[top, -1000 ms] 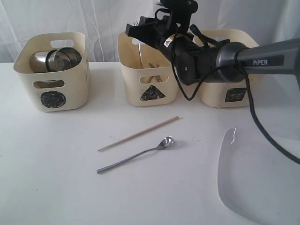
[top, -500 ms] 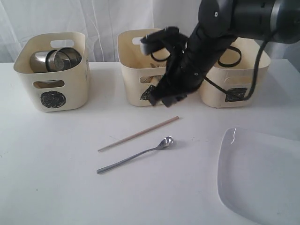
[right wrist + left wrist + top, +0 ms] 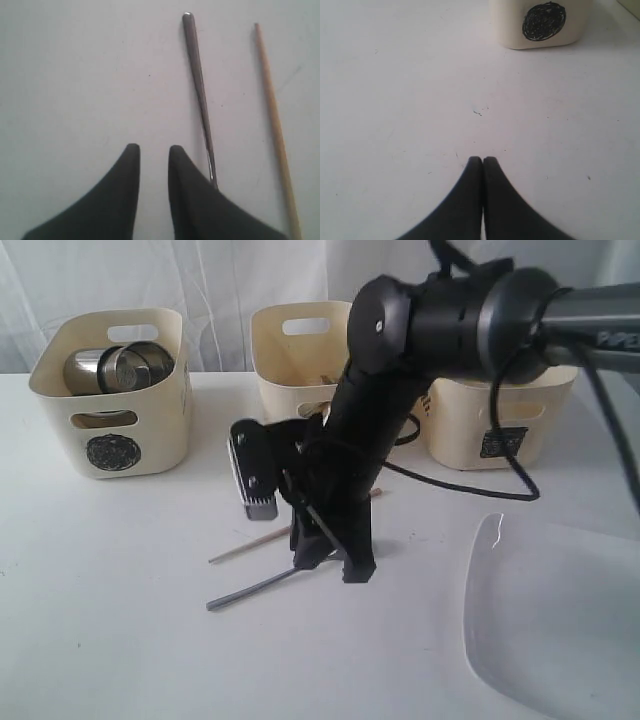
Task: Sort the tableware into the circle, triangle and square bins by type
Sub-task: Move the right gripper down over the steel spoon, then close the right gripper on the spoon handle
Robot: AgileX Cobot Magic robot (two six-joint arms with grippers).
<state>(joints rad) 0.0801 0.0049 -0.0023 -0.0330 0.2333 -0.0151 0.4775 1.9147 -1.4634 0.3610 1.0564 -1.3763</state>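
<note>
My right gripper [image 3: 335,558] has come down to the table in the middle, over a steel spoon [image 3: 245,590] and a wooden chopstick [image 3: 240,548]. In the right wrist view the right gripper [image 3: 153,150] is open by a narrow gap with only bare table between its fingers. The spoon's handle [image 3: 200,90] runs just outside one finger, and the chopstick [image 3: 272,125] lies farther out on the same side. The left gripper [image 3: 482,160] is shut and empty, low over the table in front of the circle bin [image 3: 540,25]. The spoon's bowl is hidden behind the arm.
The circle bin [image 3: 110,390] at the back left holds steel bowls [image 3: 125,365]. The triangle bin [image 3: 290,360] stands behind the arm, the square bin [image 3: 500,430] at the back right. A large white plate [image 3: 560,620] lies at the front right.
The right arm has swung down from above the triangle bin to the table beside the spoon. Its jaws stand narrower than before. Spoon and chopstick have not moved.
</note>
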